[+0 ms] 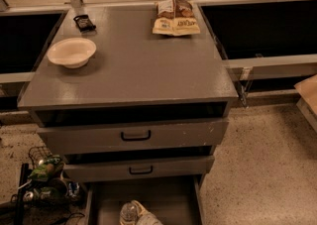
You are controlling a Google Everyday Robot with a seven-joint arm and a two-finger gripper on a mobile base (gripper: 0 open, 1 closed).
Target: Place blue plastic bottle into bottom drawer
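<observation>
The bottom drawer (163,196) of the grey cabinet is pulled out, and its flat grey floor shows. The blue plastic bottle (128,213) shows at the frame's lower edge, over the front part of the drawer, as a clear ribbed end. My gripper (146,216) is a pale grey shape right beside the bottle on its right. It touches or nearly touches the bottle and is mostly cut off by the frame edge. I cannot tell whether the bottle rests on the drawer floor or is held above it.
The two upper drawers with black handles (135,135) are closed. On the cabinet top stand a white bowl (72,51), a tan snack bag (176,17) and a small dark packet (83,22). A wire basket of items (45,177) sits on the floor at the left.
</observation>
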